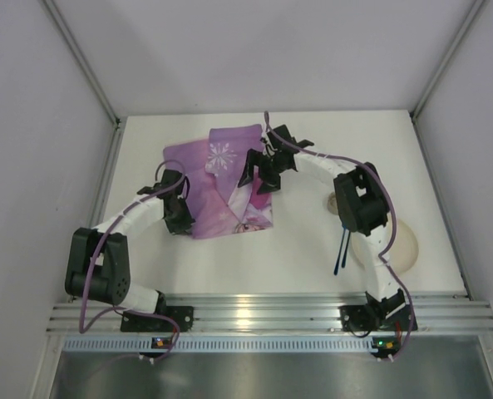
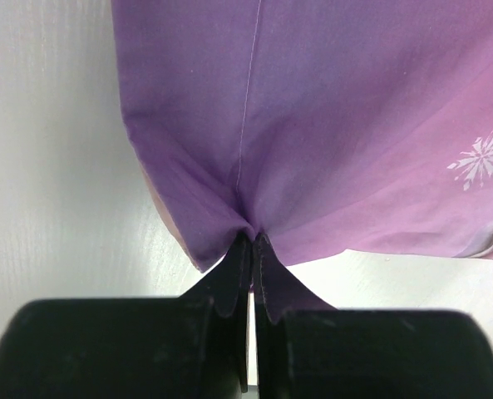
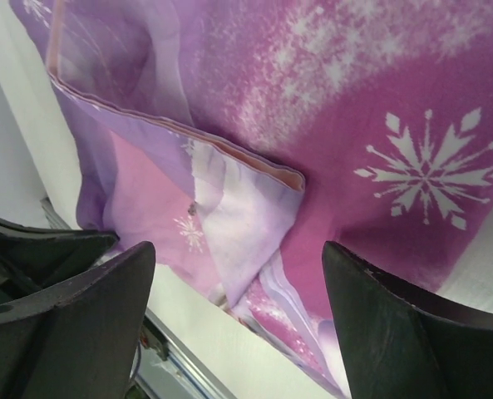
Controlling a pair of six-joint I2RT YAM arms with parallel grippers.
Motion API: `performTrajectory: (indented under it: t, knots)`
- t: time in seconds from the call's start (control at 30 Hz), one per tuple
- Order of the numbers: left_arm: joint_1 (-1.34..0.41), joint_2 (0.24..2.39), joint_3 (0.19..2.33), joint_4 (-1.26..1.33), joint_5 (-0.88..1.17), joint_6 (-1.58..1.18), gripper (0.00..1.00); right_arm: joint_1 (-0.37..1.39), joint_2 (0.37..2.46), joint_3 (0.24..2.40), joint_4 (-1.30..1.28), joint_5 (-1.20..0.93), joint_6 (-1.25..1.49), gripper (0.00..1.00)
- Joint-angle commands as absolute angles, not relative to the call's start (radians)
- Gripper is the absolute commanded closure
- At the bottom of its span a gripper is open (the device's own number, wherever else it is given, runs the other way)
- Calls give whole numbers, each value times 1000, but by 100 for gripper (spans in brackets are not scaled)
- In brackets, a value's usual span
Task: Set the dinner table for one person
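The purple cartoon-printed placemat (image 1: 221, 179) lies crumpled and partly folded over itself on the white dinner table (image 1: 296, 258), left of centre. My left gripper (image 1: 176, 206) is shut on the placemat's left edge; in the left wrist view the gripper (image 2: 253, 243) pinches a bunched fold of the cloth (image 2: 329, 125) just above the tabletop (image 2: 46, 166). My right gripper (image 1: 263, 172) is open and empty above the placemat's right side. In the right wrist view the gripper (image 3: 238, 249) hovers over a folded corner of the cloth (image 3: 379, 108), with jaws wide apart.
A cream plate (image 1: 400, 245) sits at the right, partly hidden by the right arm. Two dark blue utensils lie beside it. A small pale round item (image 1: 332, 202) is behind the right elbow. Walls enclose the table on three sides.
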State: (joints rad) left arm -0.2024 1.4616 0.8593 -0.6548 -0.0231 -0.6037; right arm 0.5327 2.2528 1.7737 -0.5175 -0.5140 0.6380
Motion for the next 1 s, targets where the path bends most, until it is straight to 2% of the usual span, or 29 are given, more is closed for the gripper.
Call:
performTrajectory:
  t: [0.0,0.33,0.8,0.83,0.93,0.97]
  knots:
    - [-212,1442,862,-686,-34,-614,100,541,2276,1787,-433,-549,683,19]
    - [-224,1457,881,-700,-40,-607,100,545,2341,1798,-405,-557,730,26]
    - [-239,1509,908,-696,-35,-604,100,575,2329,1827,-390,-586,759,75]
    - [-239,1509,910,-696,-37,-604,100,577,2329,1827,-391,-589,759,83]
    - [-241,1514,916,-692,-35,-606,100,578,2329,1824,-391,-598,758,100]
    - [-242,1519,919,-692,-35,-603,100,577,2327,1822,-391,-598,756,100]
